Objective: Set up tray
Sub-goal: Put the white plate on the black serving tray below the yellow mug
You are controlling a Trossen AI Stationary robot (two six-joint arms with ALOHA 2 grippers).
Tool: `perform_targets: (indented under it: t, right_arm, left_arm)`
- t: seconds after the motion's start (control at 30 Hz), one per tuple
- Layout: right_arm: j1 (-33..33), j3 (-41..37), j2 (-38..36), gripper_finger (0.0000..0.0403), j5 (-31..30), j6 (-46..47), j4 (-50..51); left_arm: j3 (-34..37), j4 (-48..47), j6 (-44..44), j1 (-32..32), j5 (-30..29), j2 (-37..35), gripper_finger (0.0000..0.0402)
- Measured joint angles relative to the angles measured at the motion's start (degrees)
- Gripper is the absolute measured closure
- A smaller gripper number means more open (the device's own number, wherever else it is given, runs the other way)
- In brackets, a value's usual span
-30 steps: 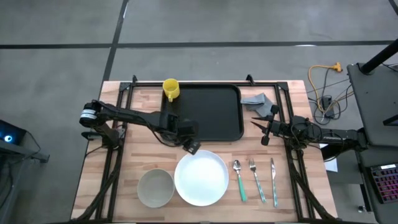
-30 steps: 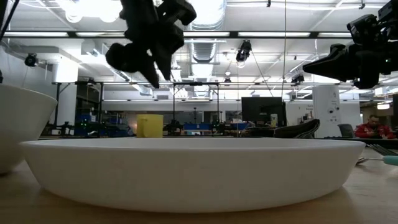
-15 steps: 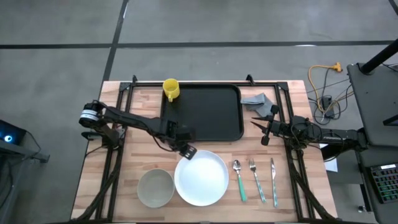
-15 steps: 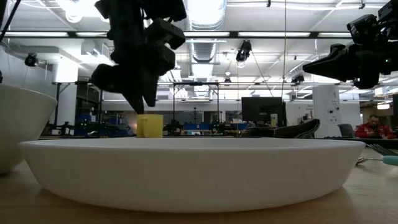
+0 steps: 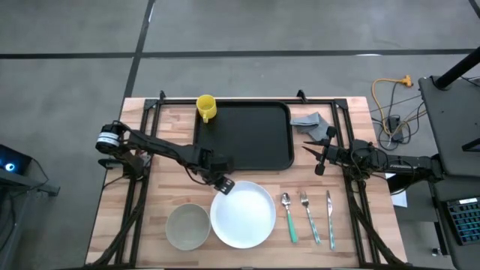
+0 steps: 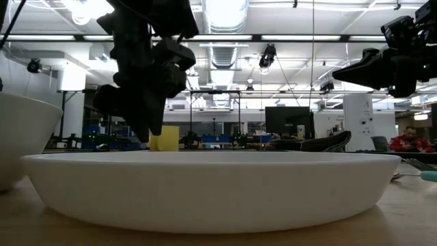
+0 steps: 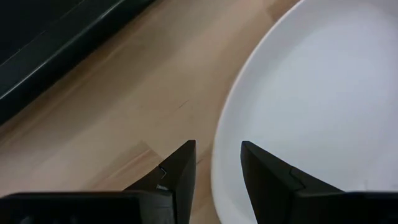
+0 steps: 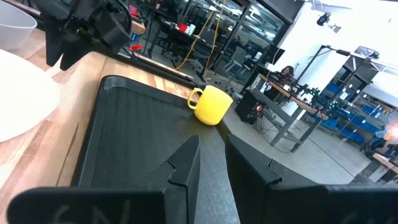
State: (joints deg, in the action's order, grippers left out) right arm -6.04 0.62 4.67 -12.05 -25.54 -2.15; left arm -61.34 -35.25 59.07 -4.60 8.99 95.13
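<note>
Your left pincer (image 7: 217, 165) sits narrowly open astride the plate (image 5: 242, 214) rim, and the tray (image 5: 247, 135) lies just behind.

My left arm hides the large flat black tray's (image 5: 247, 135) lower-left corner, centre of the overhead frame. The round white plate (image 7: 311, 106) runs off my wrist frame's right edge.

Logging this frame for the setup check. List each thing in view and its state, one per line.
tray: flat on the table, holds only the mug
yellow mug: upright, on the tray's corner
white plate: empty, off the tray
bowl: upright, empty
spoon, fork, knife: side by side beside the plate
left gripper: open, fingers straddling the plate's rim
right gripper: open, beside the tray
</note>
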Motion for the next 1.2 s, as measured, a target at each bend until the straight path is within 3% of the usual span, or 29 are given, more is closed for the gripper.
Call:
perform_targets:
  t: [0.3, 0.87, 1.2]
  right_arm:
    - [0.0, 0.0, 0.0, 0.0335, 0.0, 0.0, 0.0]
    - [0.0, 0.0, 0.0, 0.0335, 0.0, 0.0, 0.0]
    - [0.0, 0.0, 0.0, 0.0335, 0.0, -0.1, 0.0]
  left_arm:
    - [-1.4, 0.7, -1.6, 0.0, 1.6, 3.9, 0.0289]
    - [-1.3, 2.9, -1.6, 0.0, 1.6, 4.0, 0.0289]
    - [-2.9, 3.9, -1.5, 0.0, 5.2, 10.2, 0.0289]
